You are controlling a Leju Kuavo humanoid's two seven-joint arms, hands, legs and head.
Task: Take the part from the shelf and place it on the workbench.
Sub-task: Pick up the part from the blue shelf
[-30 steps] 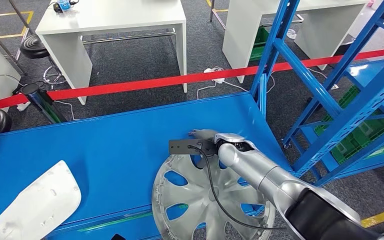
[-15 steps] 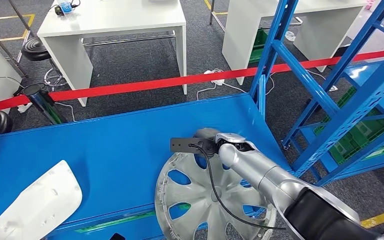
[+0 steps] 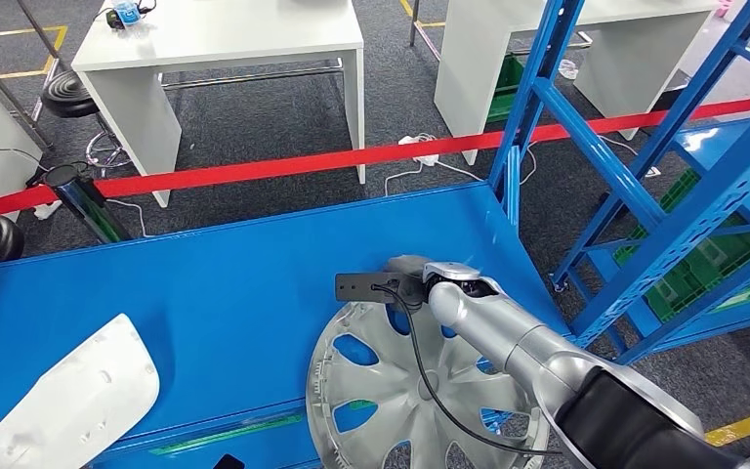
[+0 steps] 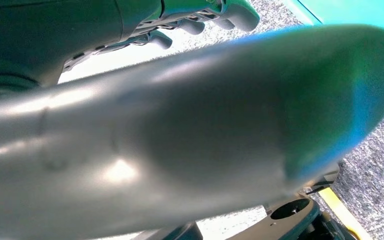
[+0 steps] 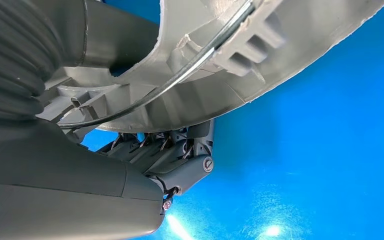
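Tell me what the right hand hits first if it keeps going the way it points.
Probably nothing soon: the right hand, gripping the hubcap rim, points across the bare blue shelf surface; depth is uncertain.

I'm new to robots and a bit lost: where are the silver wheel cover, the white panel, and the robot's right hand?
wheel cover (image 3: 391,391), head view, a spoke
white panel (image 3: 68,410), head view, its middle
right hand (image 3: 405,277), head view, hand's back

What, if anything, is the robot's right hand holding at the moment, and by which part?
The right hand grips the silver hubcap at its rim, on the far edge.
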